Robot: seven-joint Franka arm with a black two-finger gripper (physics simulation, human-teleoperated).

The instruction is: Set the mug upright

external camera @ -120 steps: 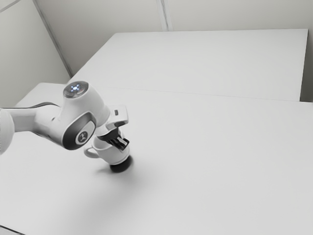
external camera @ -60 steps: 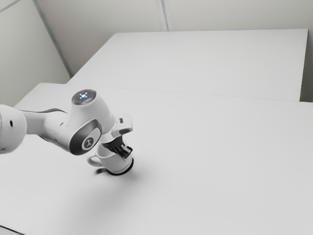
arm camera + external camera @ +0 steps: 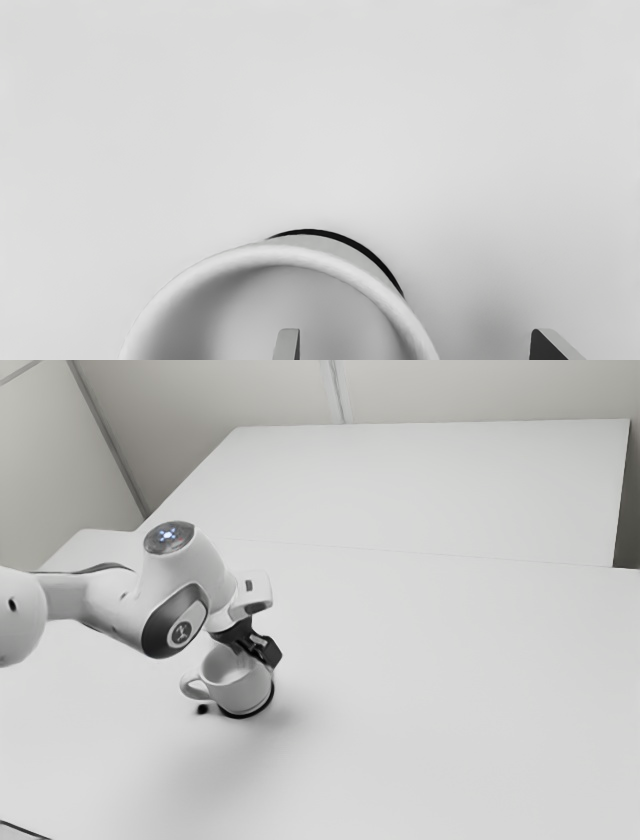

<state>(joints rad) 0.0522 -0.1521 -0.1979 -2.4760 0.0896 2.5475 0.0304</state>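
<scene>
White mug (image 3: 242, 692), upright, rim (image 3: 300, 255) between jaws — widely parted, gripping nothing

Both views look down on the mug (image 3: 243, 692), exterior from the side, wrist closer.

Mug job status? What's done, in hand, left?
Done, by the look of it: the mug stands base down on the table, mouth up.
In hand: nothing gripped; the gripper is open, one finger over the mug's opening, one outside its wall.
Left: probably just backing clear without tipping it.
</scene>
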